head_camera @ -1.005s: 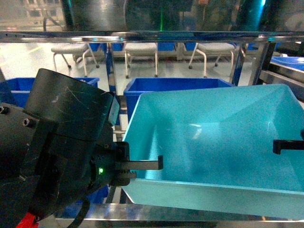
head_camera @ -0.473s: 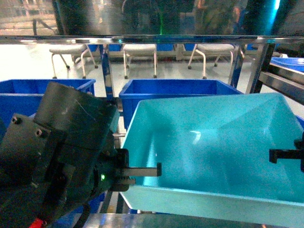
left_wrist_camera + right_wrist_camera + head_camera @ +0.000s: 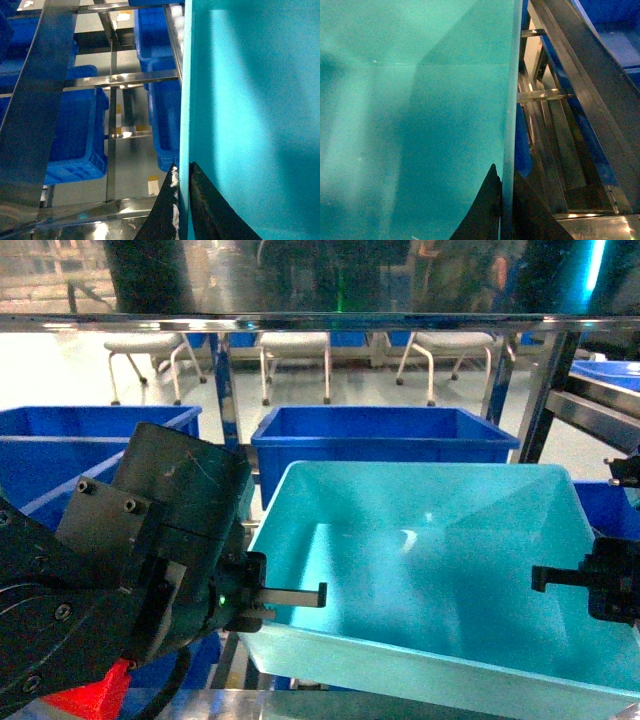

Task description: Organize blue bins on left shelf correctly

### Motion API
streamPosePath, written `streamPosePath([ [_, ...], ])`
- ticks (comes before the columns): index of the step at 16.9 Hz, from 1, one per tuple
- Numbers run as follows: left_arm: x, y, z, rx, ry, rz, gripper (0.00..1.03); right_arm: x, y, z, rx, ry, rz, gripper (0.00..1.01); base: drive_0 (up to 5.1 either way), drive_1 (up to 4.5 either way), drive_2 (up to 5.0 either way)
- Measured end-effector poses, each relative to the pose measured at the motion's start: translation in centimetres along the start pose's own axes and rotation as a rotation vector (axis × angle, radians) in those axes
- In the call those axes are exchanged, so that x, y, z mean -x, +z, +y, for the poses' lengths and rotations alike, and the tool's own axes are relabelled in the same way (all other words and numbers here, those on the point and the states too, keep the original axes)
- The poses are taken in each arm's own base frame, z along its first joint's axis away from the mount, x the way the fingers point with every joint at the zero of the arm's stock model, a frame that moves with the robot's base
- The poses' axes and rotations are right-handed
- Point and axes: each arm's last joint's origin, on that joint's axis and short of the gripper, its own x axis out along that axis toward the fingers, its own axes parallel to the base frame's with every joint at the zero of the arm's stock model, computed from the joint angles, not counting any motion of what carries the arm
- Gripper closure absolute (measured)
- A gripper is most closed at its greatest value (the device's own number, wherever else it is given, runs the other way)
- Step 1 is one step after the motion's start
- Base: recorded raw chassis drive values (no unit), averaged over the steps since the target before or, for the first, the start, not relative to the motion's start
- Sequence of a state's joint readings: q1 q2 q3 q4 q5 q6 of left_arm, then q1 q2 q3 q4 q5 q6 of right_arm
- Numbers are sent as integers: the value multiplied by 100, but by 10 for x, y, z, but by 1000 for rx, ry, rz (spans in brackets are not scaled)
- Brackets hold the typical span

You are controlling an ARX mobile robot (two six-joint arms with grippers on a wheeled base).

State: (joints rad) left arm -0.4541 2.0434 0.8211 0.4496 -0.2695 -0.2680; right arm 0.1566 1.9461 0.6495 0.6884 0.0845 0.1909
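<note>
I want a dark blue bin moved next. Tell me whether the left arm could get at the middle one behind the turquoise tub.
Probably not now: the left gripper is clamped on the turquoise tub, which sits in front of the dark blue bin.

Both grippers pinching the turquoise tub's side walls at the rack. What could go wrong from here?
1. Both the left gripper and right gripper clamp only the thin rim walls of the glossy light turquoise plastic tub; it may slip or flex if the arms move unevenly.
2. The shiny steel rack rails and dark royal-blue ribbed bins sit close; the tub could snag or bump them.
</note>
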Motion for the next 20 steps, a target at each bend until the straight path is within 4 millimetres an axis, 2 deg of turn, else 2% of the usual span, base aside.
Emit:
streamPosePath([
  [8,0,0,-1,-9,2,2,101,0,0,0,-4,5,5,99,0,0,0],
  [11,-26,-4,-12,15,44,89,100,-18,2,1,9,35,44,99,0,0,0],
  [13,-33,-4,-12,27,67,116,100,-27,4,6,24,53,74,99,0,0,0],
  [15,-41,4,-3,38,72,99,100,-32,6,14,24,62,81,99,0,0,0],
  [17,-51,8,7,19,75,115,100,-37,0,22,19,65,119,99,0,0,0],
  [20,-67,18,3,-3,67,115,100,-52,-10,20,-5,42,167,99,0,0,0],
])
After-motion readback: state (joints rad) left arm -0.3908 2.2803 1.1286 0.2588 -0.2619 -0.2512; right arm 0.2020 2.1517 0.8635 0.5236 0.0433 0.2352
